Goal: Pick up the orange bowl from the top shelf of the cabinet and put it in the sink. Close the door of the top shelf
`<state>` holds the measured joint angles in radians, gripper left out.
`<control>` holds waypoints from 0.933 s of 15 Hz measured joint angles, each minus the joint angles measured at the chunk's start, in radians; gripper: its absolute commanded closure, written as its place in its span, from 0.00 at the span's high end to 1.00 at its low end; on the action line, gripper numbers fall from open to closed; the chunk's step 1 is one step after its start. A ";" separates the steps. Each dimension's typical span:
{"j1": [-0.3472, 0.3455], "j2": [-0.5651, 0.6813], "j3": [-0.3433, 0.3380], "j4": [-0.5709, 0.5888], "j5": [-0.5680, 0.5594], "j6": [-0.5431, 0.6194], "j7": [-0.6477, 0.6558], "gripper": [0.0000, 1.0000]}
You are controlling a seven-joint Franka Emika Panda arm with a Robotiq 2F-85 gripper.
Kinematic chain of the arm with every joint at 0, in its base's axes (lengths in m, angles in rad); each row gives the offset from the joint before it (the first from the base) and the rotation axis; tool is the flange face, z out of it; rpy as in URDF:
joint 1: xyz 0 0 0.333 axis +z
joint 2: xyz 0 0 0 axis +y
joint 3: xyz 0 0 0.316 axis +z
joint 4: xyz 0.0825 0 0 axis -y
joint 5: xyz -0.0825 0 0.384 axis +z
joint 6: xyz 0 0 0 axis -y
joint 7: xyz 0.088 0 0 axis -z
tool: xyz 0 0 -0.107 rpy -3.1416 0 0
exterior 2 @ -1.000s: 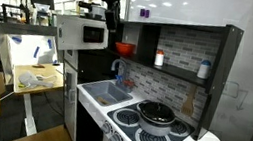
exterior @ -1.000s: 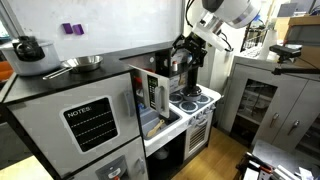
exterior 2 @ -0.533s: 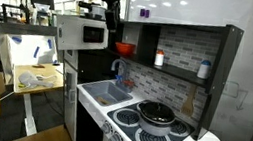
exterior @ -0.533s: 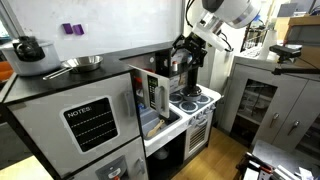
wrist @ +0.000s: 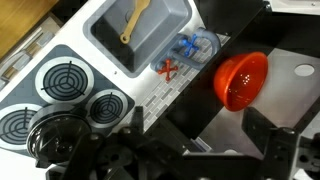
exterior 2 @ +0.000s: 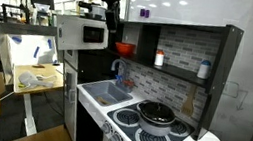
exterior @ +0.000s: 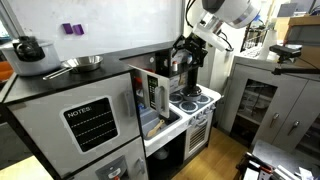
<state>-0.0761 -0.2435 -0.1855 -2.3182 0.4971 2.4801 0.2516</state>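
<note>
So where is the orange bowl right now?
In an exterior view, the orange bowl sits on the cabinet's top shelf, above the sink, close beside the pincer.

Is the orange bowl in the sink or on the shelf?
On the shelf. The orange bowl rests there, above the sink; wrist view shows it outside the basin.
</note>
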 measured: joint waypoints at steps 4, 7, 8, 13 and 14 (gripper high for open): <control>-0.001 0.000 0.000 0.000 -0.007 0.000 0.000 1.00; 0.002 0.004 0.002 0.002 0.003 0.002 0.000 1.00; 0.004 0.007 0.003 0.003 0.010 0.003 0.000 1.00; 0.015 0.045 0.015 0.010 0.086 0.028 -0.004 1.00; 0.018 0.056 0.017 0.013 0.103 0.035 -0.006 1.00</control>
<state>-0.0580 -0.1878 -0.1684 -2.3050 0.5997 2.5151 0.2452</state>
